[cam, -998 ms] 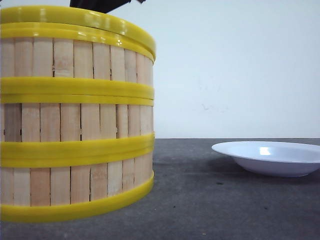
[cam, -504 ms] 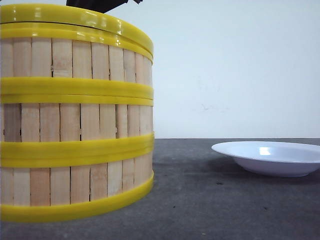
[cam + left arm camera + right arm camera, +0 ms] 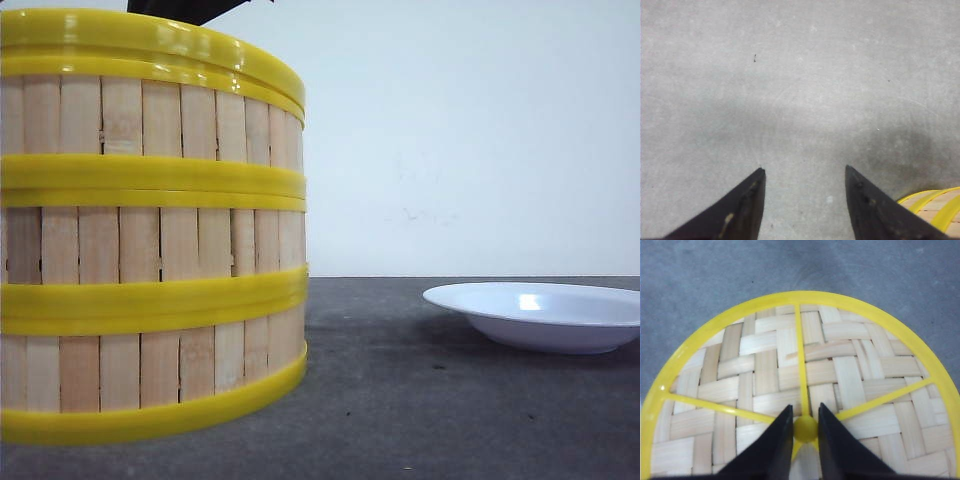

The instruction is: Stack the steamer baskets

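**Three Baskets Up, Lid Going On**

The three steamer baskets (image 3: 150, 250) stood one on top of the other on the left side of the dark table (image 3: 450, 400). That part of the job looked done. A woven lid (image 3: 805, 385) with a yellow rim sat over the top basket.

The right hand (image 3: 805, 426) was over the middle of the lid. Its two fingers were close on each side of the little yellow knob (image 3: 805, 428), and they seemed to be squeezing it. I think the only thing left was to let go of the lid and lift away.

The left hand (image 3: 805, 200) had its fingers wide apart with nothing between them. It hung over bare table, just beside the stack's rim.

A white plate (image 3: 540, 315) sat well apart, off to the right.

The front view cut off the left side of the stack. Only a dark bit of arm showed above it. I could not tell if the lid sat all the way down.
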